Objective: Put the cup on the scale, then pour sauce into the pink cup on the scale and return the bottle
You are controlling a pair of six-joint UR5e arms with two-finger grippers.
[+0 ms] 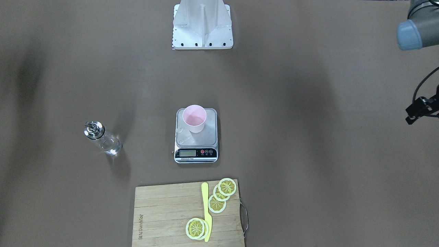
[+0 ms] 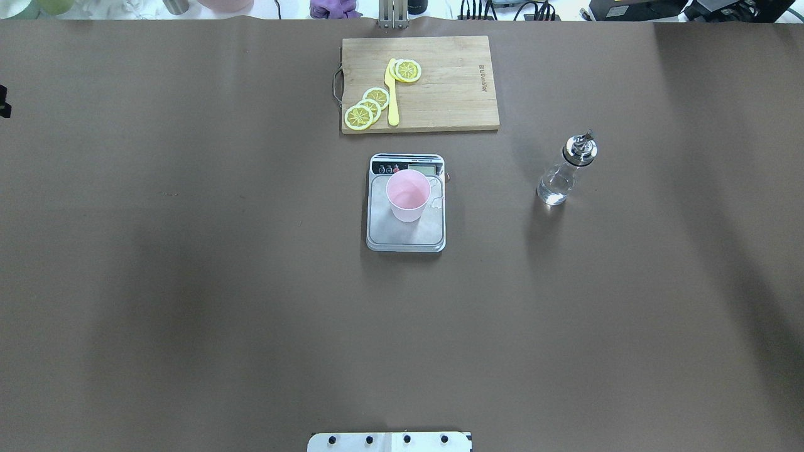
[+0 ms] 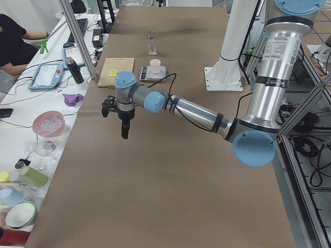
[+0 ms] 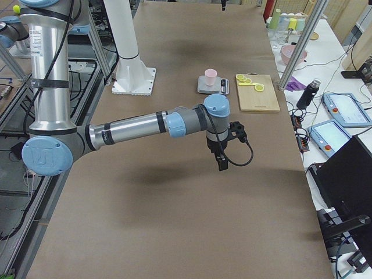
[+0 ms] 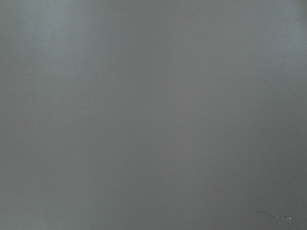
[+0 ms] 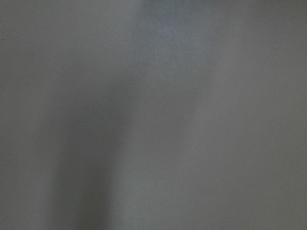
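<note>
Facing the robot, you see the pink cup point(image 1: 194, 118) on the scale point(image 1: 196, 137), toward 12 o'clock, leaving the display point(image 1: 187, 153) readable. Overhead, the bottle point(image 2: 565, 172) stands free at the scale's 3 o'clock, likely parked for easy reach. Side views: left pincer point(image 3: 124, 132) and right pincer point(image 4: 221, 163) hang above the worktop point(image 3: 155, 181); their spread I cannot tell.

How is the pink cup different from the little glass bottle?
The cup is pink and you can't see through it; the bottle is clear glass with clear liquid inside. The cup is open on top; the bottle wears a shiny metal spout cap. The cup stands on the scale; the bottle stands on the brown table, off to one side. Both stand upright, and nothing holds either.
</note>
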